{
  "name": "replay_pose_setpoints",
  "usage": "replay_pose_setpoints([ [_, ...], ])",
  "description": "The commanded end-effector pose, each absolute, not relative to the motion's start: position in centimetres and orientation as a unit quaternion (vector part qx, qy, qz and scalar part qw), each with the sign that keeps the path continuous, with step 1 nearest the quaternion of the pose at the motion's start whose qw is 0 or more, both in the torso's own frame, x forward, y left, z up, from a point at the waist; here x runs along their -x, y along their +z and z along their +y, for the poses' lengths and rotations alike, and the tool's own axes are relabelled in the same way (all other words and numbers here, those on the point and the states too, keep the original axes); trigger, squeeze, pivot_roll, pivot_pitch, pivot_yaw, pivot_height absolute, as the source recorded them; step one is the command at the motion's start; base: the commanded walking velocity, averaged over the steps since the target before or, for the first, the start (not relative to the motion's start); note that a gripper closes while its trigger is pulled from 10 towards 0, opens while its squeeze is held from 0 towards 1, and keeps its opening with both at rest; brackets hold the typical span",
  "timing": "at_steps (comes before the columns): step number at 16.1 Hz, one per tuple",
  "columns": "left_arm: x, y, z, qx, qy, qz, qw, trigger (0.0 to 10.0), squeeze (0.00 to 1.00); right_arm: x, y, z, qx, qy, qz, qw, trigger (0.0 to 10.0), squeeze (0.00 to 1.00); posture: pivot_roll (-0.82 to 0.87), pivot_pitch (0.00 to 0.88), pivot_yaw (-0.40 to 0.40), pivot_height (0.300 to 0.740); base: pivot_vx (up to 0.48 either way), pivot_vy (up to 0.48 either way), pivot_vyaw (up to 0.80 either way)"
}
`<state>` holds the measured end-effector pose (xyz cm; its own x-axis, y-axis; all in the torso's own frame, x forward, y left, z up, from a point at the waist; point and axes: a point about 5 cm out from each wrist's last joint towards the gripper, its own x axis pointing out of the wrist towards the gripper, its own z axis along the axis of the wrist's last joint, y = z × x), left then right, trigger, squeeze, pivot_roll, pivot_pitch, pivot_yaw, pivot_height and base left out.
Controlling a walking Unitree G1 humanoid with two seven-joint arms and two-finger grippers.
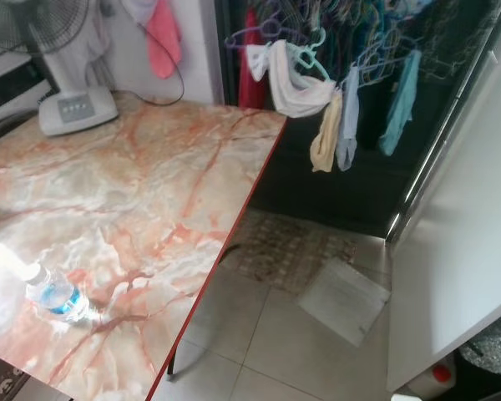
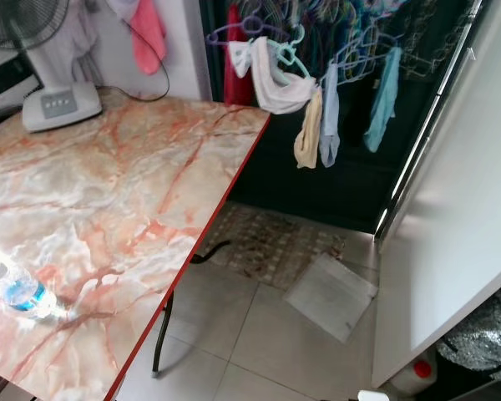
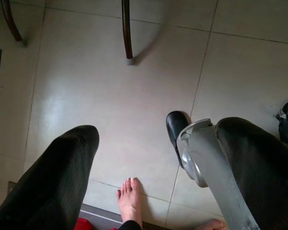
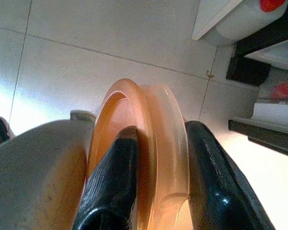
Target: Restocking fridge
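Clamped between the two black fingers point(image 4: 110, 177) of the right gripper point(image 4: 156, 182) sits a translucent orange round plastic dish point(image 4: 144, 143), held on edge with its rim toward the lens, above pale floor tiles point(image 4: 86, 52); beyond it stands a white plastic jug with a red cap point(image 4: 249, 17) beside the edge of the white fridge door point(image 4: 211, 19); the left gripper point(image 3: 149, 167) hangs over the same tiles with its fingers point(image 3: 53, 177) spread wide apart and nothing between them, a person's bare foot point(image 3: 130, 201) showing below it near a dark metal table leg point(image 3: 126, 31). From the head camera, a clear plastic water bottle with a blue label point(image 1: 57, 294) stands upright on the pink-veined marble-pattern table with a red edge point(image 1: 150, 192), close to the table's near corner; a white pedestal fan base point(image 1: 75, 107) stands at the far corner (its cable trails off toward the wall); coloured hangers with pale laundry point(image 1: 317, 83) hang in a dark doorway beyond, over a patterned brown floor mat point(image 1: 288, 246) and a flat grey sheet point(image 1: 344, 298) lying on the tiles; the white door panel point(image 1: 468, 225) fills the right side, with the red-capped jug low behind it.
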<state>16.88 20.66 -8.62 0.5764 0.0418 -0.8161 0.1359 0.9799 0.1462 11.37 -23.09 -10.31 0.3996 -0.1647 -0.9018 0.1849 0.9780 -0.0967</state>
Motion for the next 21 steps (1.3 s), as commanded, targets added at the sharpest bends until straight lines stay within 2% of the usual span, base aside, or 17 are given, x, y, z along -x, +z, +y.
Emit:
replay_pose_setpoints([
  [1, -17.28, -8.38, 20.95, -0.104, -0.027, 0.453, 0.885, 10.0, 0.0, -11.35, -10.49, -22.19, -0.025, -0.097, 0.535, 0.839, 10.0, 0.0, -0.09, 0.0, 0.034, 0.74, 0.0, 0.0, 0.0],
  [8, -17.26, -8.39, 20.95, -0.104, -0.029, 0.454, 0.884, 10.0, 0.0, -11.35, -10.49, -22.18, -0.025, -0.099, 0.534, 0.839, 10.0, 0.0, -0.09, 0.0, 0.034, 0.74, 0.0, 0.0, 0.0],
  [21, -17.32, -8.38, 20.87, -0.103, -0.028, 0.454, 0.885, 10.0, 0.0, -11.42, -10.46, -22.22, -0.025, -0.095, 0.534, 0.84, 10.0, 0.0, -0.09, 0.0, 0.031, 0.74, 0.0, -0.272, 0.0],
])
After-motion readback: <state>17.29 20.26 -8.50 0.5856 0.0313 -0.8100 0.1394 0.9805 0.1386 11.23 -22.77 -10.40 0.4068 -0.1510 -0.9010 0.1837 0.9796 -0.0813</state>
